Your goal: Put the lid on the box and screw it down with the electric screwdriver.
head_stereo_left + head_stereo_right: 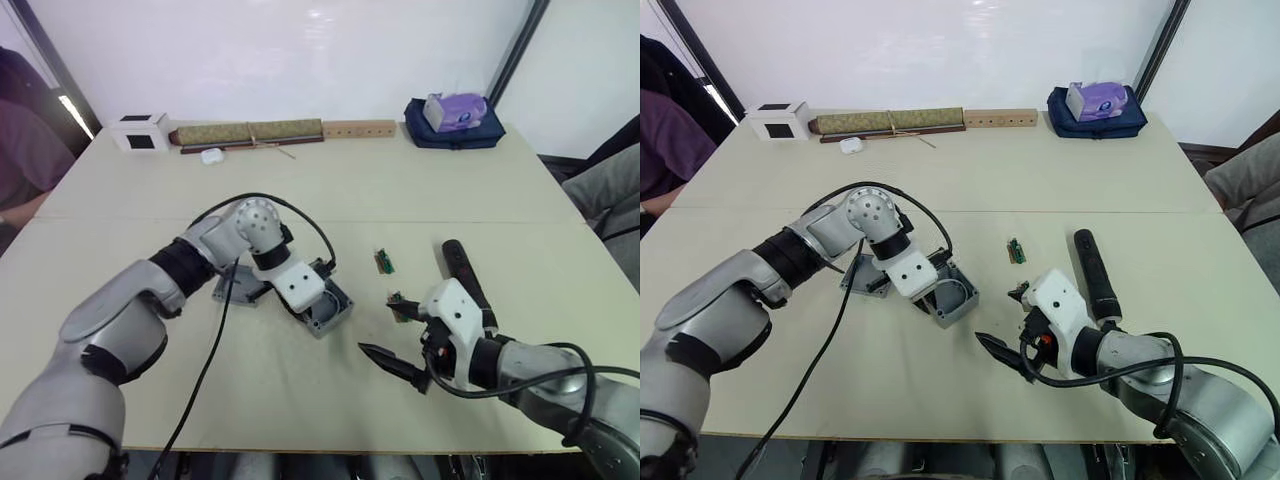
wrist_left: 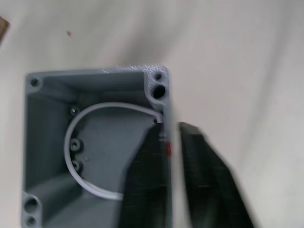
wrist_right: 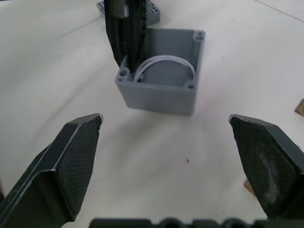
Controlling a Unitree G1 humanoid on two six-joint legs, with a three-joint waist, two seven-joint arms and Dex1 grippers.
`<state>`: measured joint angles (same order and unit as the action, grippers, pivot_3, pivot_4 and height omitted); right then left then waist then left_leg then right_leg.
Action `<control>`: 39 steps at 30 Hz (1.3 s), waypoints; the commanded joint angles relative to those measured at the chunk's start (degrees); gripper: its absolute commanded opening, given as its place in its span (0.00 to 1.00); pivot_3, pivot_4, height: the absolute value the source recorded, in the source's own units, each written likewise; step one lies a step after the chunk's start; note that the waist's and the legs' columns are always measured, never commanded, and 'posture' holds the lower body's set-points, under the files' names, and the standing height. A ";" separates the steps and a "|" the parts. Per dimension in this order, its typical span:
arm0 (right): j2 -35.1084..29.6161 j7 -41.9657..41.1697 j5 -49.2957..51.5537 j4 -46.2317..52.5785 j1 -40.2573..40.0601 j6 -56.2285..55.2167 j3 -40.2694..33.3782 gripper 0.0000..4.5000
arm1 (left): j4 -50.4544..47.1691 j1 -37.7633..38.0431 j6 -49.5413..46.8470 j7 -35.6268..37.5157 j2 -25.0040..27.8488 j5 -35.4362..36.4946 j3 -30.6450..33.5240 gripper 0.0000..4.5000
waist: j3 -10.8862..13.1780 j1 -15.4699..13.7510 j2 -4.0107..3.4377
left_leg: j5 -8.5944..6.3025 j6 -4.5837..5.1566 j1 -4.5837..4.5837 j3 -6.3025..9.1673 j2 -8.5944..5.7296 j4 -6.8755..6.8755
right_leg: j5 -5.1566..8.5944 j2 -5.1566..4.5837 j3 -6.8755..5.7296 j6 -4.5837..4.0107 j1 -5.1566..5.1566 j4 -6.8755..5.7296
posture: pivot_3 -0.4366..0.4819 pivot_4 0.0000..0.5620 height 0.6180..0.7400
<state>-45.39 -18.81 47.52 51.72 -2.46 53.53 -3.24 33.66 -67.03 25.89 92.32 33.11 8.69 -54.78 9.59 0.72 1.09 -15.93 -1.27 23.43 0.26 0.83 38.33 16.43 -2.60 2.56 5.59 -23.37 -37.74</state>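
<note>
The open grey box [image 1: 333, 312] sits mid-table with a white wire loop [image 2: 71, 142] inside. My left gripper [image 1: 316, 294] is shut on the box's wall, one finger inside and one outside [image 2: 199, 156]. The flat grey lid [image 1: 233, 287] lies on the table just left of the box, partly under my left arm. To the right lies the black electric screwdriver [image 1: 466, 277], beside my right wrist. My right gripper [image 1: 381, 326] hovers low, right of the box and apart from it. It is open wide with nothing between its fingers [image 3: 78, 142], and it faces the box [image 3: 161, 90].
Two small green circuit boards [image 1: 384, 262] [image 1: 402, 306] lie between box and screwdriver. Along the far edge stand a white cube [image 1: 140, 132], a rolled mat [image 1: 250, 132], a wooden block [image 1: 358, 128] and a blue bag [image 1: 455, 125]. A black cable [image 1: 205, 370] trails toward the front edge. A person [image 1: 25, 150] sits at the left.
</note>
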 commanded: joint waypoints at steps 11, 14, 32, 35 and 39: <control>-2.92 -9.11 8.70 -1.17 16.28 -0.88 -1.40 1.00 | -13.43 -1.99 -47.91 -1.11 18.18 22.86 16.80 0.66 | 0.03 1.75 -0.01 | 0.00 0.00 -0.06 0.06 0.11 -0.03 | 0.05 0.12 0.03 -0.03 -0.06 -0.16 | 0.48 0.27 1.00; -3.79 -12.18 5.71 -2.28 20.71 -1.50 2.59 1.00 | -18.77 2.13 -64.32 -9.14 22.00 23.43 23.93 0.66 | 0.03 1.80 -0.02 | 0.00 0.00 -0.09 0.09 0.12 -0.02 | 0.11 0.10 -0.02 -0.02 -0.05 -0.25 | 0.48 0.27 1.00; 7.32 -19.70 -11.14 -10.88 24.37 -12.07 18.47 1.00 | -36.33 19.94 -118.39 -63.75 9.79 14.06 47.59 0.66 | 0.06 0.16 0.08 | 0.00 0.00 -0.04 0.12 0.06 0.32 | 0.13 -0.03 -0.06 -0.01 -0.06 -0.49 | 0.48 0.27 1.00; 8.01 -18.46 -11.22 -9.57 23.27 -10.95 17.81 1.00 | -34.06 18.45 -118.39 -66.61 8.32 14.28 49.00 0.66 | 0.06 0.03 0.08 | 0.00 0.00 -0.02 0.12 0.05 0.33 | 0.13 -0.04 -0.06 -0.01 -0.06 -0.49 | 0.48 0.27 1.00; 9.01 -16.67 -11.42 -8.34 22.66 -9.39 17.53 1.00 | -31.78 17.42 -118.39 -67.41 8.19 16.19 47.90 0.66 | 0.06 -0.06 0.08 | 0.00 -0.01 0.02 0.12 0.01 0.39 | 0.13 -0.11 -0.07 -0.01 -0.04 -0.48 | 0.48 0.27 1.00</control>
<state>-37.01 -36.44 36.11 41.14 20.16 43.80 15.31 1.78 -48.54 -92.02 25.10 40.88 23.56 -7.52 9.65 0.67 1.18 -15.93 -1.28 23.45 0.38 0.83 38.72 16.56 -2.72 2.49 5.58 -23.41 -38.22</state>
